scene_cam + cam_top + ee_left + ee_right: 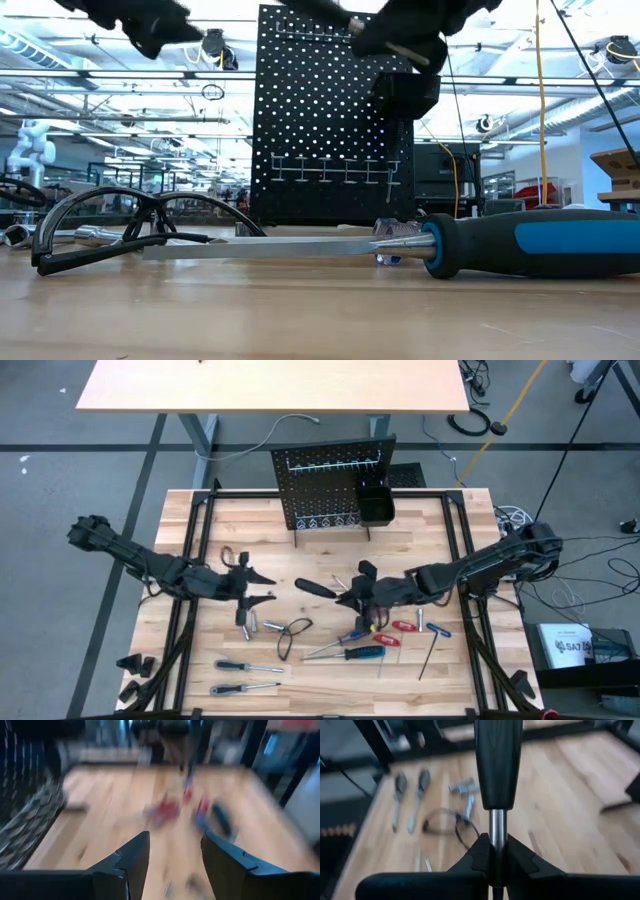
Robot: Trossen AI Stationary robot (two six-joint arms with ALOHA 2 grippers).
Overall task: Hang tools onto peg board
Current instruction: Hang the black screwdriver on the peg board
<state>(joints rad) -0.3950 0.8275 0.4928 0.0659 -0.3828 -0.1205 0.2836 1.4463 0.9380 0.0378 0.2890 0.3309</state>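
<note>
Early going: 1 tool lifted, the rest still on the worktop

The right pincer (352, 598) is clamped on the metal shaft of a black-handled screwdriver (314, 588), carried above the worktop (420, 520) and well short of the peg board (334, 488), which stands upright at the far edge. As far as the high view shows, its hooks carry no hand tools yet, so nearly all of the job seems left. The left pincer (258, 588) hangs spread and empty over the left half. Lying flat are a blue-handled screwdriver (362, 654), red-handled screwdrivers (404, 626), 2 dark-handled screwdrivers (240, 666) near the front edge, a pair of black safety glasses (292, 632) and silver bits (247, 622). The worktop is pale wood planks; behind it a second desk (270, 385) stands on grey floor with trailing cables, in a bright, open workshop.
</note>
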